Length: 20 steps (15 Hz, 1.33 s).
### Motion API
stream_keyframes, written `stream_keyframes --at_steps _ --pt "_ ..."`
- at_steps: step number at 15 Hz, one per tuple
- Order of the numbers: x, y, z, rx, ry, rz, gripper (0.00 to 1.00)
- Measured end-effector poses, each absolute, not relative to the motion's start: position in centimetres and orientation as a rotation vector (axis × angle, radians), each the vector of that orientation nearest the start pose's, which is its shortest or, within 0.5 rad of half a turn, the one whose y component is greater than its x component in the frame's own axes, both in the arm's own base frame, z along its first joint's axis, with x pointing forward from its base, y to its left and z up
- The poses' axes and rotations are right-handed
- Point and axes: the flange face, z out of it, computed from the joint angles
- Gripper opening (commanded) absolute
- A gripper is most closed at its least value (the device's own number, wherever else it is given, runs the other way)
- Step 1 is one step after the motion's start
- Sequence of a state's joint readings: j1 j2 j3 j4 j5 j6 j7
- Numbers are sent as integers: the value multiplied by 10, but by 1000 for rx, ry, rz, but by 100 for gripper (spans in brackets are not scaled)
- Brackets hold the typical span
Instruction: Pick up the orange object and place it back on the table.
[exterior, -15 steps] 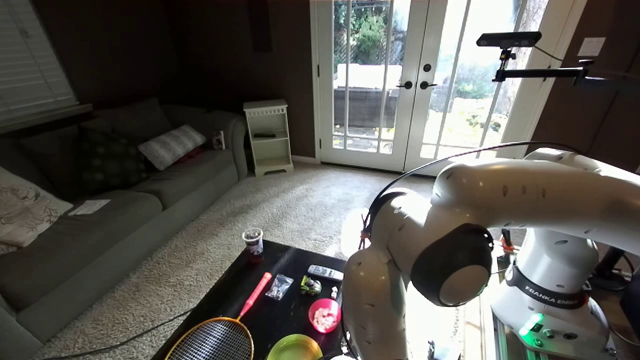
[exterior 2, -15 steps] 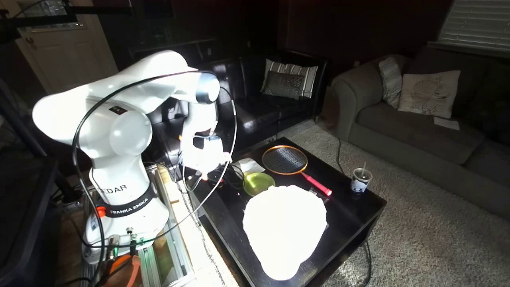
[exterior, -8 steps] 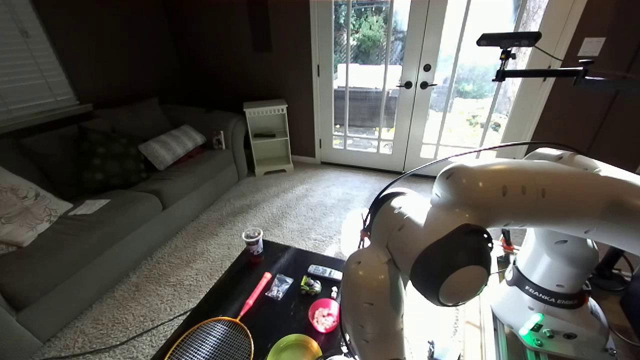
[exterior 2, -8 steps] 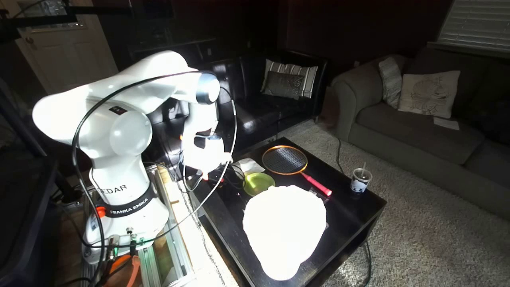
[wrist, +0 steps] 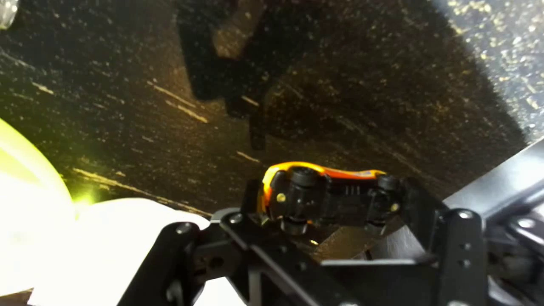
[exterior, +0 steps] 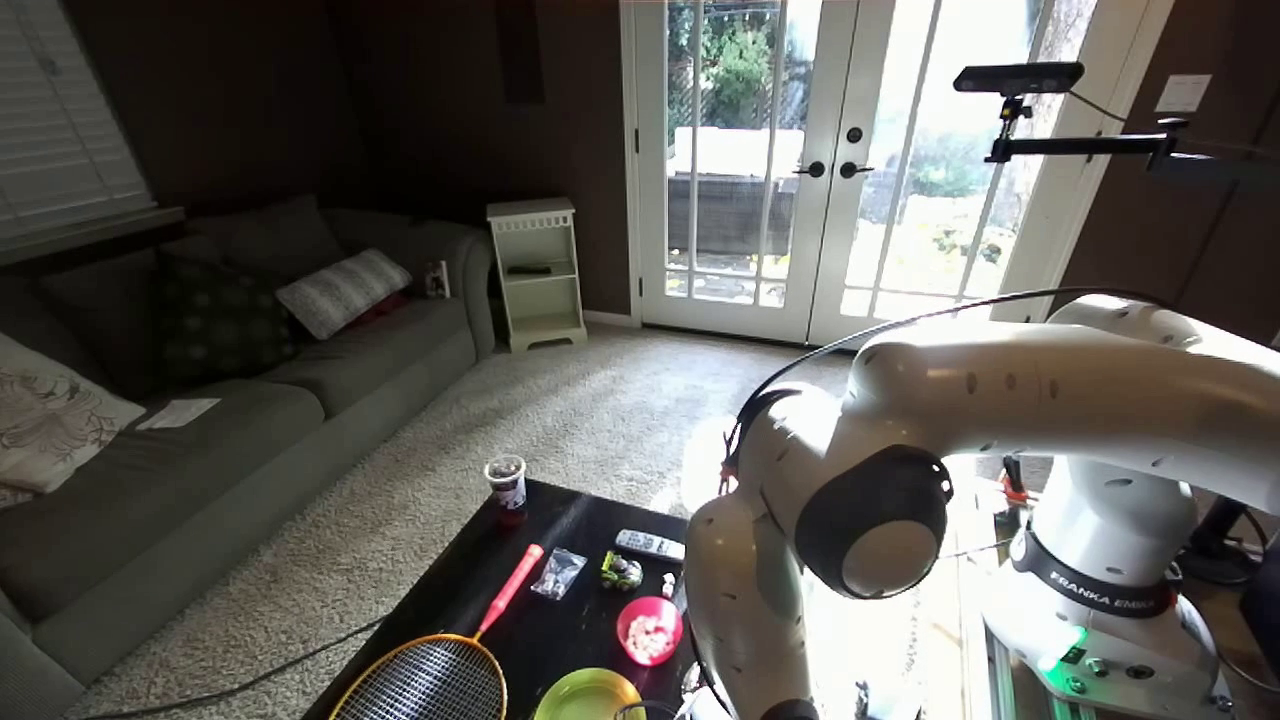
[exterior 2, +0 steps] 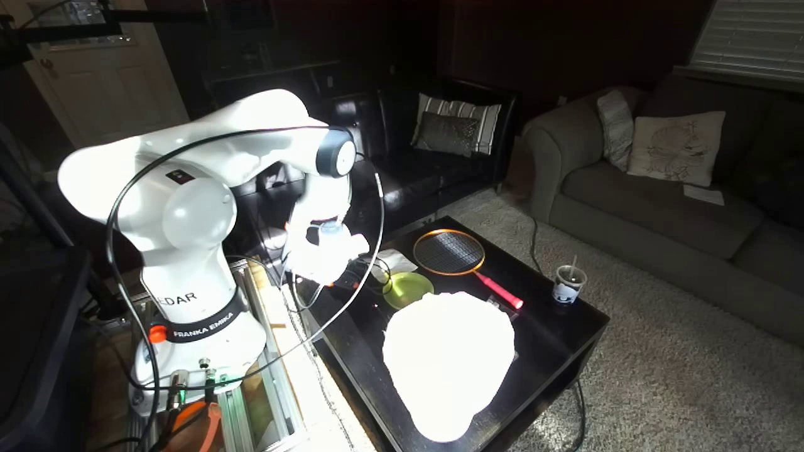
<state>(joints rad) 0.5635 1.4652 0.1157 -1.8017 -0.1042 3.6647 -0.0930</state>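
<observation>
Compared with half a second ago, the white robot arm (exterior 2: pixel 251 150) has changed its pose in both exterior views. In an exterior view its joint with the black ring (exterior 2: pixel 330 150) sits now lower and more to the right, while the base (exterior 2: pixel 213 355) stays in the same place. The badminton racket (exterior 2: pixel 449 252) with orange frame and pink handle, and the round yellow-green plate (exterior 2: pixel 408 290), lie as earlier on the low, glossy black coffee table (exterior 2: pixel 543 345).

In the wrist view, the black metal end effector (wrist: pixel 332 191) is pinching a small toy car (wrist: pixel 329 202), orange and yellow with a black underside, by its two ends. The long axis of the toy car runs from jaw to jaw, nearly level across this view. Its underside with the wheels is turned toward the camera, and the orange body shows along the upper edge. Which end is the nose, I cannot tell. Behind it the coffee table is seen; whether they touch, I also cannot tell.
</observation>
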Motion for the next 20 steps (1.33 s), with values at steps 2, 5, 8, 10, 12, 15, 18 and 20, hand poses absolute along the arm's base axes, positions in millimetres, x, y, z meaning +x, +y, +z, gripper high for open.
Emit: stream_keyframes --at_steps 2,5,8,10,12,15,18,20 --pt "356 309 -169 -2594 -1079 -630 56" --pt "349 303 -161 -2519 -1149 -726 56" --pt "349 305 -158 -2497 -1181 -757 56" --pt "349 307 -157 -2493 -1180 -757 56" --pt "349 307 -157 -2493 -1175 -757 56" --pt "350 304 -163 -2525 -1165 -705 56" --pt "347 304 -173 -2547 -1196 -566 56" --pt "340 308 -183 -2556 -1233 -394 56"
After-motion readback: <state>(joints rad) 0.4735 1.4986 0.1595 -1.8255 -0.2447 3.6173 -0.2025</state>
